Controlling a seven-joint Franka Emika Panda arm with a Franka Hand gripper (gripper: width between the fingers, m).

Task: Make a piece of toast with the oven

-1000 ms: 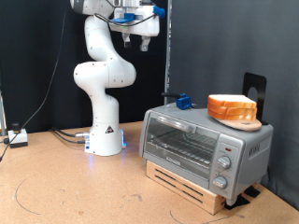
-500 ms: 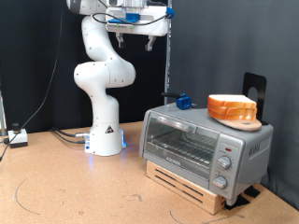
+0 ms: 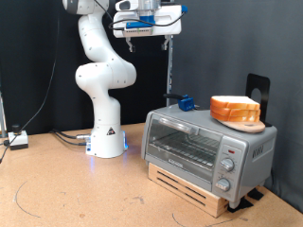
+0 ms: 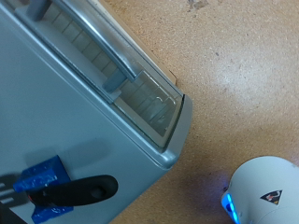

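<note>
Brown cork-textured table (image 3: 85,189), robot base (image 3: 106,142), wooden pallet (image 3: 189,189) under the oven (image 3: 204,147)

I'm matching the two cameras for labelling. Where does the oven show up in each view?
Exterior view: the oven stands at the lower right on a wooden base, door closed, toast on its roof.
Wrist view: the oven fills the left, seen from above, bar handle at the top edge.
Shared landmark: the blue object on its roof.
</note>
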